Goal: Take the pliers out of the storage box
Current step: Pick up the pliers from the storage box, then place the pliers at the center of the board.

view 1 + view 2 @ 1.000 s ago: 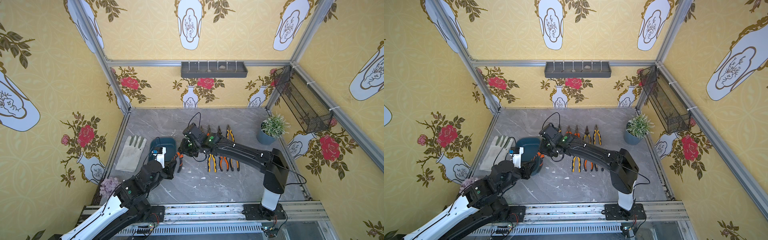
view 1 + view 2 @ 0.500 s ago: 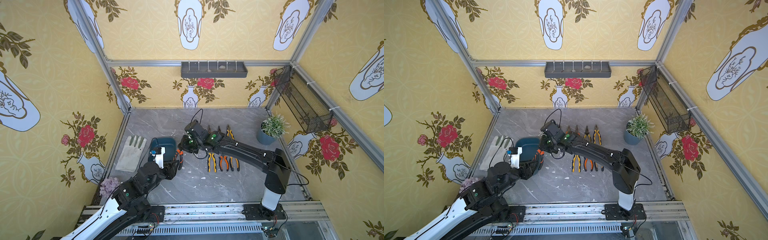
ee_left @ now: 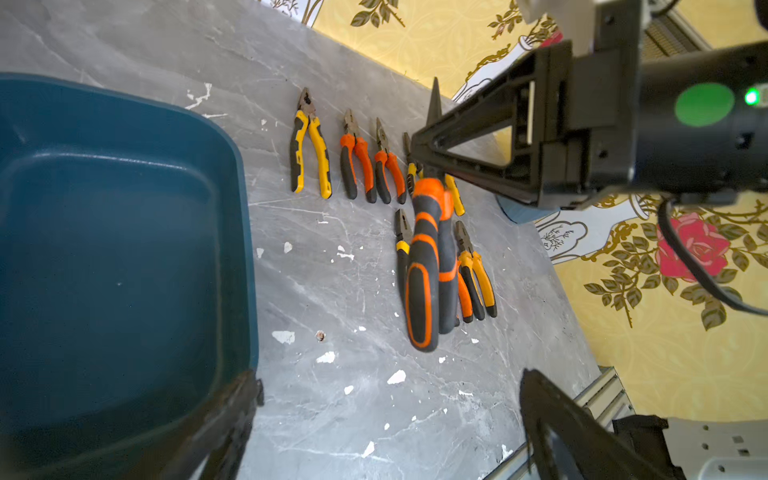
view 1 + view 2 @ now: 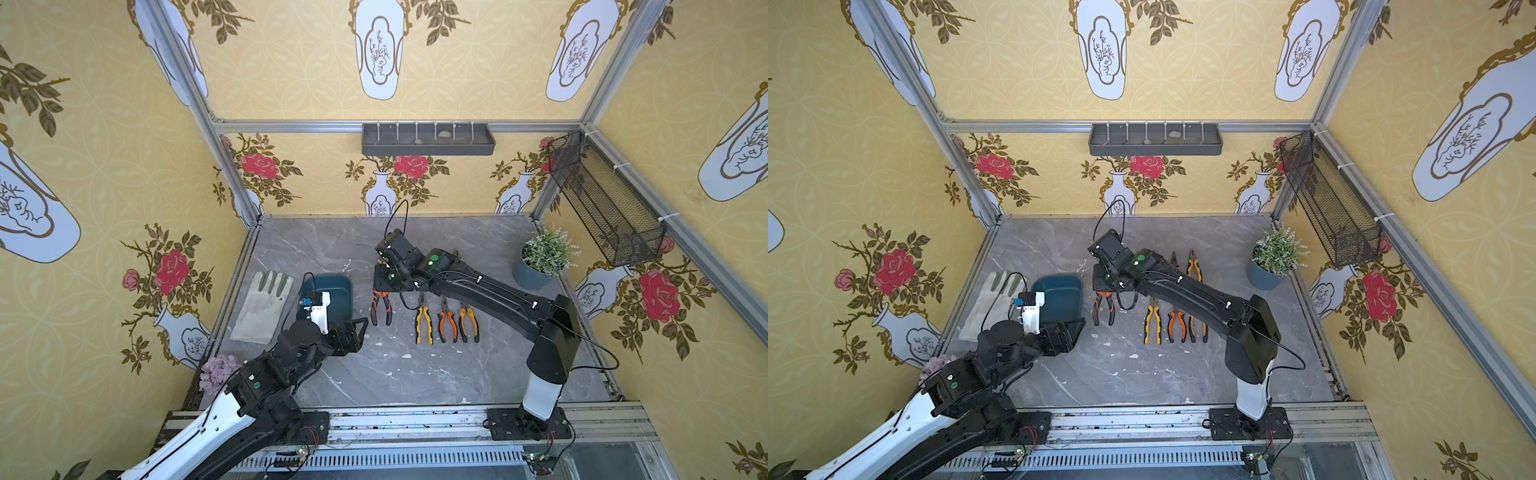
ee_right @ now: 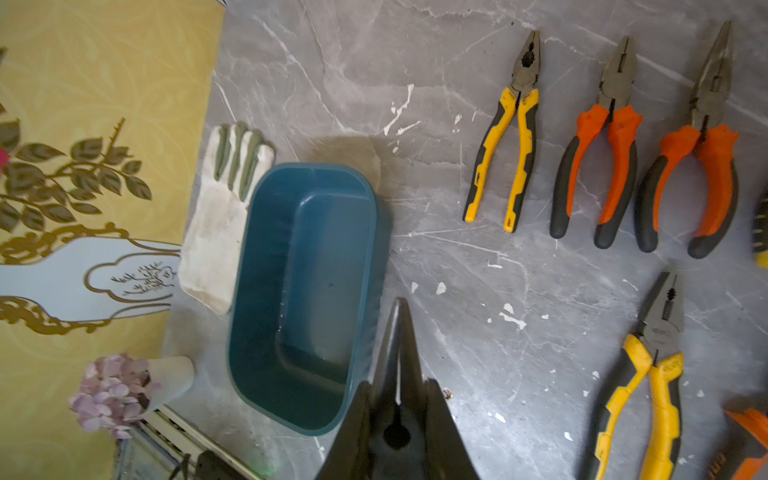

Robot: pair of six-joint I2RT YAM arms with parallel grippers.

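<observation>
The dark teal storage box (image 4: 329, 287) (image 4: 1059, 293) stands at the left of the table, and its inside looks empty in the right wrist view (image 5: 307, 286) and the left wrist view (image 3: 116, 249). My right gripper (image 4: 383, 286) (image 5: 397, 395) is shut on the dark metal nose of orange-and-black pliers (image 4: 381, 309) (image 3: 428, 270), handles pointing toward the near edge. My left gripper (image 4: 354, 332) (image 3: 390, 378) stands open and empty by the box's near right corner, short of those handles. Several other pliers (image 4: 446, 321) (image 5: 594, 174) lie in rows to the right.
A white work glove (image 4: 264, 305) lies left of the box. A purple flower (image 4: 218, 370) sits at the near left and a potted plant (image 4: 544, 262) at the far right. A grey tray (image 4: 428, 139) and a black mesh basket (image 4: 602, 203) hang on the walls.
My left gripper has opened and let go of the orange-and-black pliers' handles. The right gripper keeps its hold on the pliers' nose and has shifted slightly right.
</observation>
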